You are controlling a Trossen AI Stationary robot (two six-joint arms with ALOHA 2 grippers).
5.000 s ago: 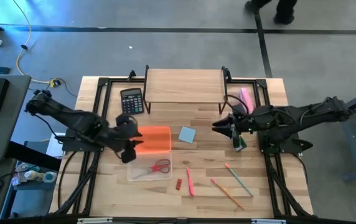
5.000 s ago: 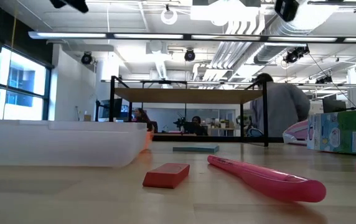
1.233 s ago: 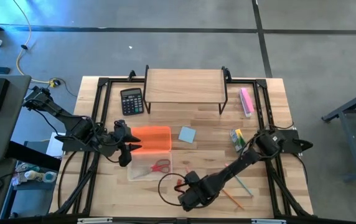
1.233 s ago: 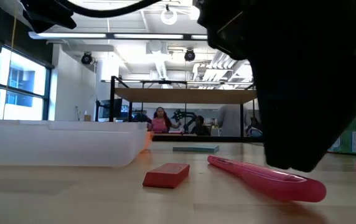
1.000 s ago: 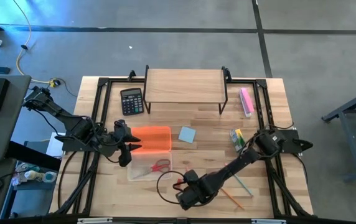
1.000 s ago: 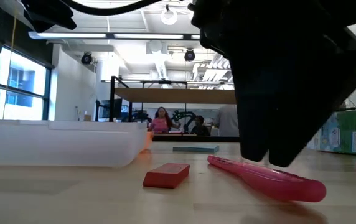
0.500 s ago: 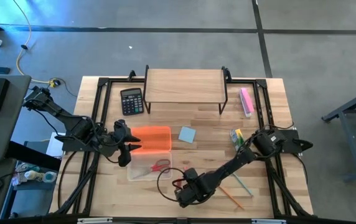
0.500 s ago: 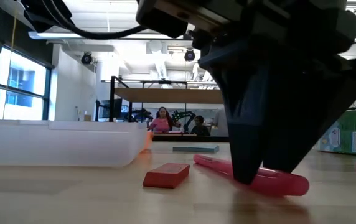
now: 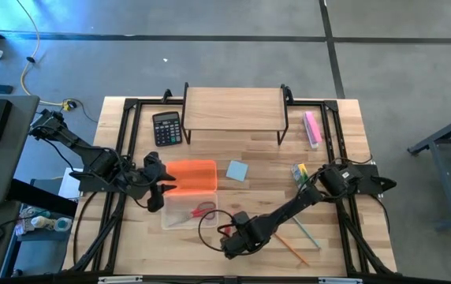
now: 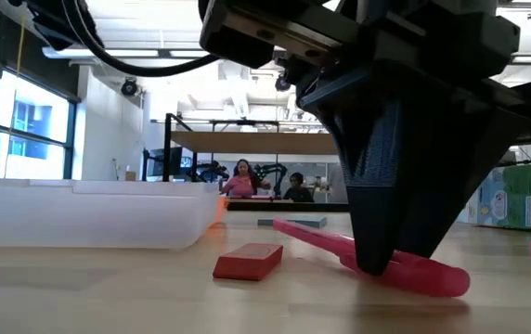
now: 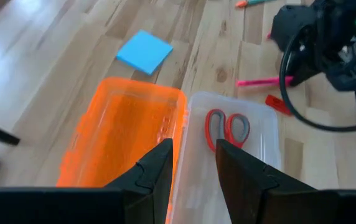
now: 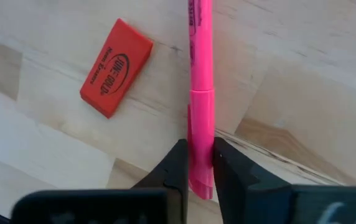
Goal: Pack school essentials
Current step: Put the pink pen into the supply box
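A: We see the right gripper (image 12: 196, 163) now pinched on the pink pen (image 12: 200, 93); a second ago its fingers stood wider, either side of it.

B: Agreed. In the low view one end of the pen (image 10: 368, 257) has tipped up off the wood, where it lay flat before. The other end seems to sit on the table (image 9: 344, 244). We take that as the grasp made and the lift still to come.

A: The red eraser (image 12: 116, 68) lies just beside it, untouched.

B: And the left gripper (image 11: 193, 163) has come down a little. It hangs over the open box (image 11: 252, 180), fingers a narrow gap apart, nothing between them. The box's orange lid (image 11: 125, 140) is folded out flat and only scissors (image 11: 226, 127) are inside.

A: So we judge one item is about to go in. The blue notepad (image 9: 237, 170), crayon box (image 9: 301, 177) and the other pencils (image 9: 292, 246) wait on the table.

B: Our next step is carrying the pen across to the box.
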